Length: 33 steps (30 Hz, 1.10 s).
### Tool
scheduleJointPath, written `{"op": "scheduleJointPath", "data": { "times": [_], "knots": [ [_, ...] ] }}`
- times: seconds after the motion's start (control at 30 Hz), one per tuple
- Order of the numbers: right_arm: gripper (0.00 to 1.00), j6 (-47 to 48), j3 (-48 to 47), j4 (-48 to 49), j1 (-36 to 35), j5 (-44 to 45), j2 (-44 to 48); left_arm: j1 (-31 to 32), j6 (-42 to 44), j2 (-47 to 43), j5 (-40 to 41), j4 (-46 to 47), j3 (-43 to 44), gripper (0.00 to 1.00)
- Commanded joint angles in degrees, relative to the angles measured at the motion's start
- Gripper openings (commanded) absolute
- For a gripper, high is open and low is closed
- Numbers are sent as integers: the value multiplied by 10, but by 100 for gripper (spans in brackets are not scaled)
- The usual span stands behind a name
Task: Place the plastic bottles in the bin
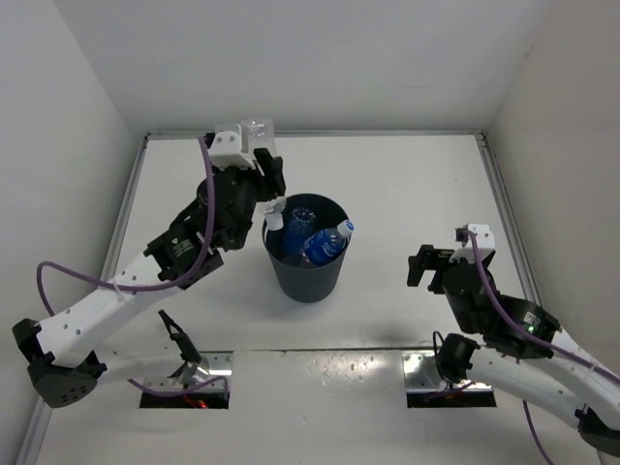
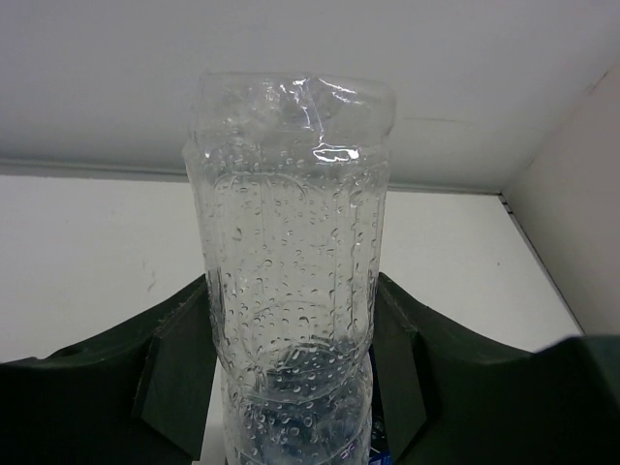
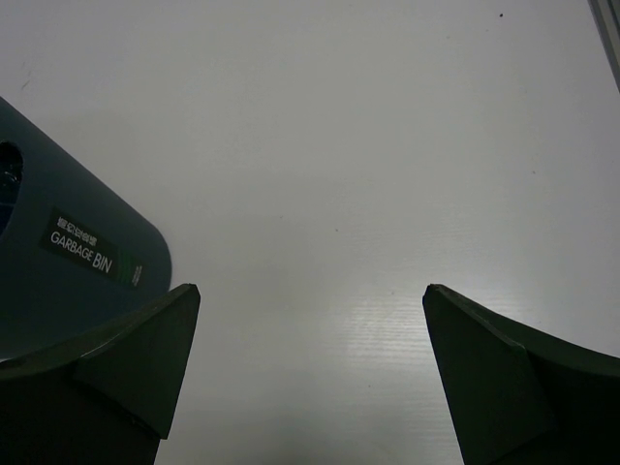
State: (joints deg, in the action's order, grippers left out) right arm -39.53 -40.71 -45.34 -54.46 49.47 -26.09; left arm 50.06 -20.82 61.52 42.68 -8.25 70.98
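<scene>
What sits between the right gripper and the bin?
Nothing. Only bare white table separates the right gripper from the bin, as the top external view shows most clearly.

The clear bottle is droplet-speckled, the bin dark grey-blue.

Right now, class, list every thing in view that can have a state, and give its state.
dark grey-blue round plastic bin: upright, open-topped, holding bottles.
blue-labelled clear plastic bottle with white cap: capped, leaning inside the bin.
unlabelled clear plastic bottle: gripped, cap end pointing at the bin's rim.
left hand: shut on the unlabelled bottle.
right hand: open, empty, beside the bin.
</scene>
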Motion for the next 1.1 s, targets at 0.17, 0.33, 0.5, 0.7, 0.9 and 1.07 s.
{"op": "scheduleJointPath", "data": {
  "times": [0.17,0.33,0.5,0.7,0.9,1.07],
  "knots": [
    [100,-9,-6,4,2,9,-10,53,52,4,53,100,-50,48],
    [100,-9,-6,4,2,9,-10,65,52,18,60,118,-69,48],
    [100,-9,-6,4,2,9,-10,83,52,24,65,131,-103,48],
    [100,-9,-6,4,2,9,-5,100,52,24,71,152,-146,49],
    [100,-9,-6,4,2,9,-5,106,20,24,83,158,-193,49],
    [100,-9,-6,4,2,9,-5,111,13,24,83,158,-222,52]
  ]
}}
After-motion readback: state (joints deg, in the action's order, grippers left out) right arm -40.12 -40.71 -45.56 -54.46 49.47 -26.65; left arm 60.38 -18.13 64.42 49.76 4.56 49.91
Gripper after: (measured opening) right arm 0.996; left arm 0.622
